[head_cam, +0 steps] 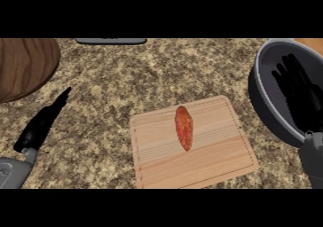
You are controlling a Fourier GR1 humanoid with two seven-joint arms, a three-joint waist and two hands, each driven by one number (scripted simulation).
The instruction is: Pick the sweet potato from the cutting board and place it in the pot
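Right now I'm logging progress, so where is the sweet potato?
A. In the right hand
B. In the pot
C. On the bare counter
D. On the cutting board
D: the sweet potato lies on the cutting board, while the right hand shows open over the pot, holding nothing.

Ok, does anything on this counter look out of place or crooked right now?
Nothing spilled or damaged. The cutting board sits slightly askew on the counter, with the sweet potato lying whole on it. The one odd thing: the right hand, fingers straight, shows over the pot with nothing in it. The left hand rests at the left.
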